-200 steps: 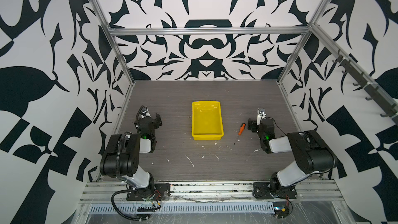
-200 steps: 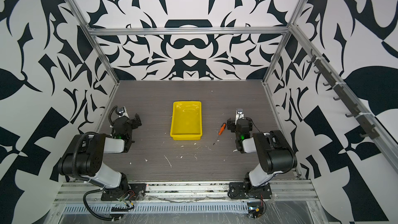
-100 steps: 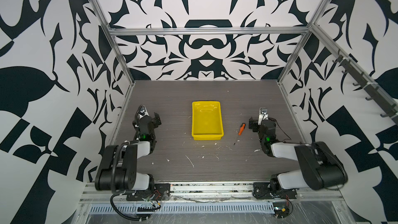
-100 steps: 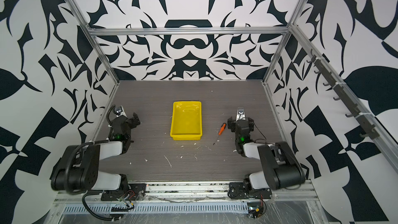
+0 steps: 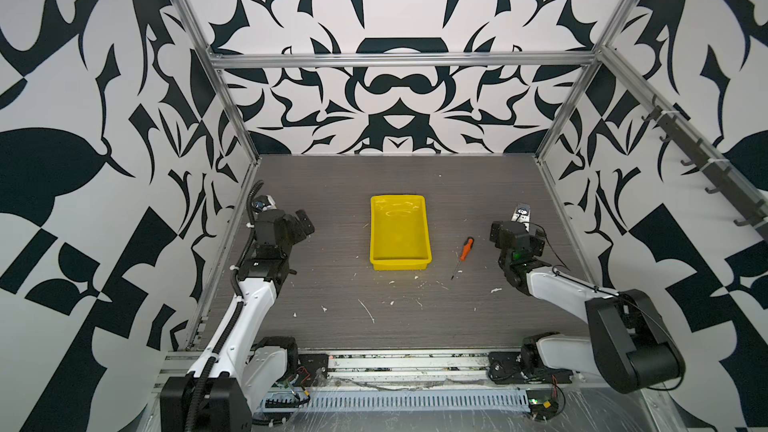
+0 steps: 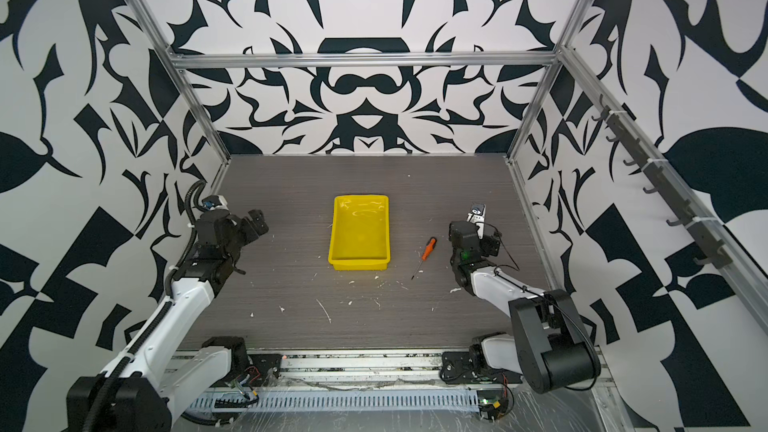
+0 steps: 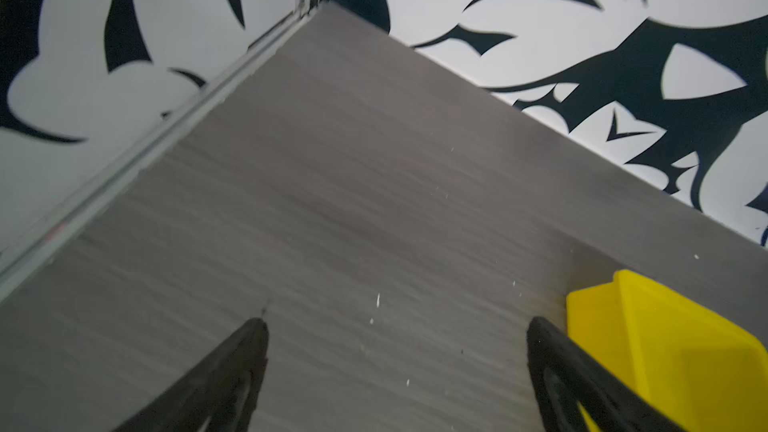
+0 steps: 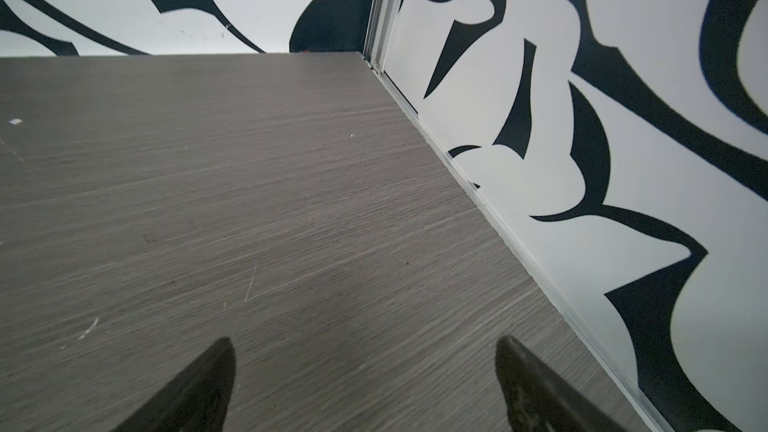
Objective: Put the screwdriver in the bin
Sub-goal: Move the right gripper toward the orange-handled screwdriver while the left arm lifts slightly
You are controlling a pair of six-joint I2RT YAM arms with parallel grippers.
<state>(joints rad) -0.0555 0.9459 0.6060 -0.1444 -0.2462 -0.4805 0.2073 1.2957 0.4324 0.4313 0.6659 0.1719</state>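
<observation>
In both top views the yellow bin [image 5: 398, 234] sits in the middle of the table [image 5: 374, 176] with nothing in it. The screwdriver [image 5: 466, 248] lies flat on the table just beside the bin, on the side toward the right edge, not touching it. Its orange handle points to the back edge and its thin metal end to the front edge. The right claw [image 5: 517, 238] hangs near it, between it and the right edge. The left claw [image 5: 303, 222] hangs near the left edge, well apart from the screwdriver.

In the left wrist view the left claw [image 7: 397, 326] is wide open with only bare table between its fingers. A corner of the bin [image 7: 665, 326] shows beside one finger. This picture is blurry, so I cannot tell how high the claw is.

In the right wrist view the right claw [image 8: 363, 342] is wide open and empty too. It faces the back right corner of the table, and the screwdriver is not in sight.

The job looks like it is just starting, since nothing holds the screwdriver yet. The right claw is nearest, so I think it should do the picking. It needs to turn toward the screwdriver, come down low over the orange handle and close on it. The handle is slim, so the aim must be good.
</observation>
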